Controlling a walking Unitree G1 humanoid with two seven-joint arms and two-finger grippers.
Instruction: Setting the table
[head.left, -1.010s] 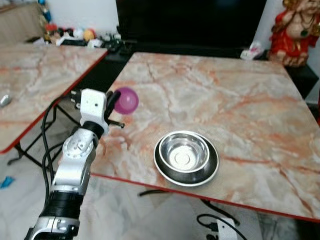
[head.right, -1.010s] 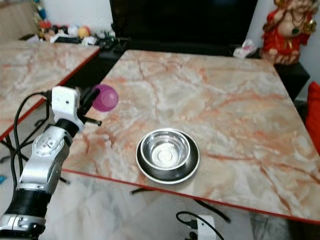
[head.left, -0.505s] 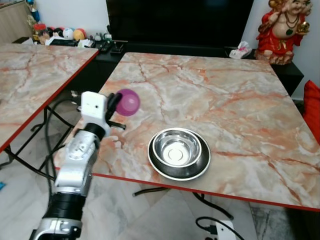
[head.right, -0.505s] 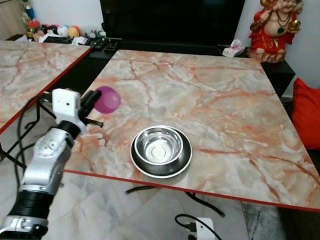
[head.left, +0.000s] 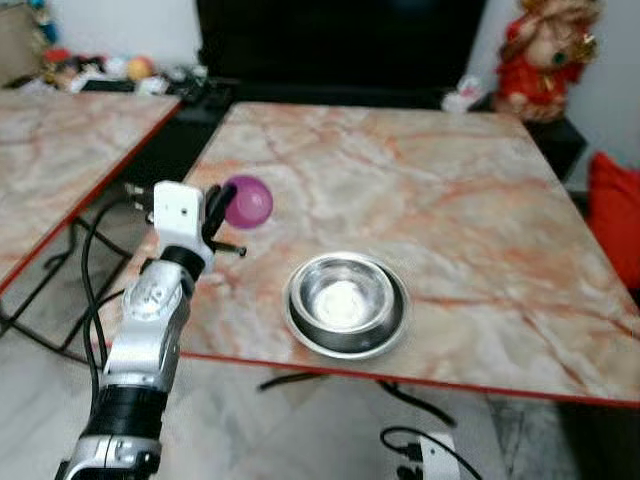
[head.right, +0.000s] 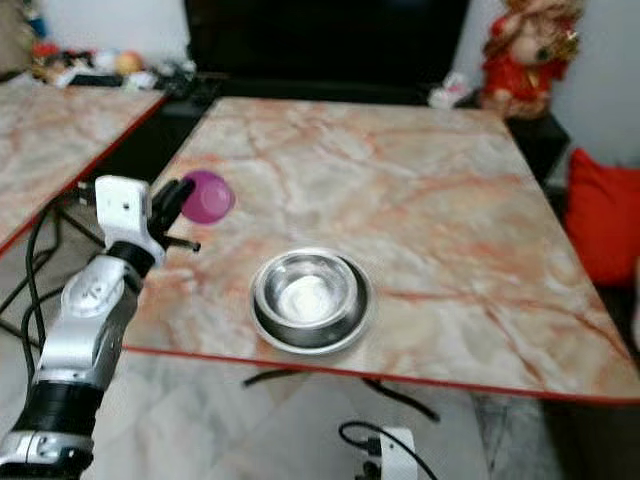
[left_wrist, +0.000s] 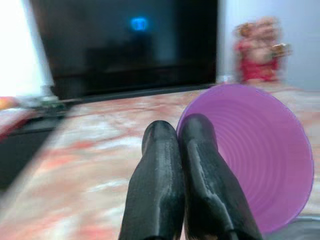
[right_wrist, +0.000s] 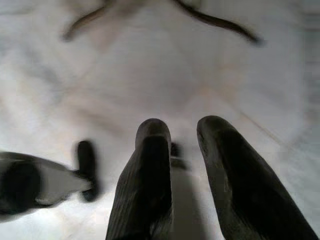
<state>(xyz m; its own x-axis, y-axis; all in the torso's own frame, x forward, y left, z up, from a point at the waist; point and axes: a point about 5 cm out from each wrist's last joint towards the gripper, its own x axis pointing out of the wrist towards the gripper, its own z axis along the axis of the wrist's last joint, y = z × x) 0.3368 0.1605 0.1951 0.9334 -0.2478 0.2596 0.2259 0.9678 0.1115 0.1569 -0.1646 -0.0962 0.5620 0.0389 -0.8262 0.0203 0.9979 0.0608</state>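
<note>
My left gripper (head.left: 219, 203) is shut on the rim of a purple cup (head.left: 248, 201) and holds it tilted on its side well above the left part of the marble table (head.left: 450, 190). In the left wrist view the two black fingers (left_wrist: 165, 170) pinch the purple cup's (left_wrist: 260, 160) wall. A steel bowl (head.left: 345, 299) rests inside a dark plate (head.left: 395, 335) near the table's front edge, to the right of the cup. My right gripper (right_wrist: 182, 150) hangs over the pale floor, its fingers slightly apart with nothing between them.
A second marble table (head.left: 60, 140) stands at the left, with a gap between the two. A black TV cabinet (head.left: 340, 40) and a red statue (head.left: 540, 55) are at the back. A red cushion (head.left: 615, 210) is at the right. Cables (head.left: 400, 440) lie on the floor.
The camera has shifted and the picture is blurrier. The left gripper still holds the purple cup, which has moved along with the robot.
</note>
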